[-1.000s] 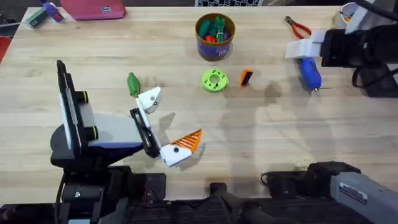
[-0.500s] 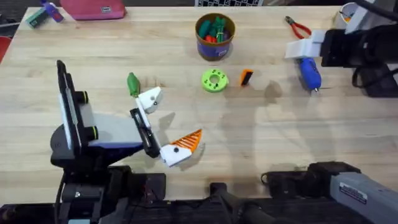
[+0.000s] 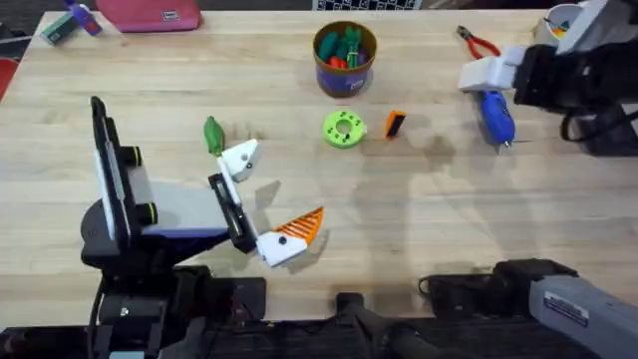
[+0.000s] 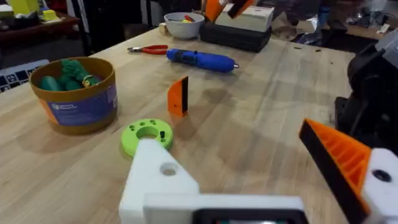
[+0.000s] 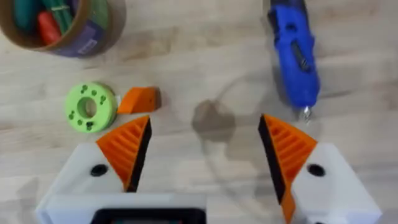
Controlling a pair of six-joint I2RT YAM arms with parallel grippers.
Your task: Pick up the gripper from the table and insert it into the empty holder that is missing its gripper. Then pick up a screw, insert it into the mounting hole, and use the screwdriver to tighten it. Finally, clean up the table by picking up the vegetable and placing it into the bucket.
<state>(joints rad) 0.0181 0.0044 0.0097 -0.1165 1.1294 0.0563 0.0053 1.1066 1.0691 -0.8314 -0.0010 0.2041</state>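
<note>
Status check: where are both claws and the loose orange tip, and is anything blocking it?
Right claw open, empty, above table near screwdriver. Left claw low, one mount bare. Loose gripper untouched beside green disc. Nothing blocking.

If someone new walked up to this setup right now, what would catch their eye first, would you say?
Probably the left gripper near the table's front edge, open and mismatched: one finger carries an orange tip, the holder is bare white. The missing gripper stands mid-table beside a lime-green disc. Farther back sits the bucket, and at the far right the blue screwdriver lies by the right arm.
</note>
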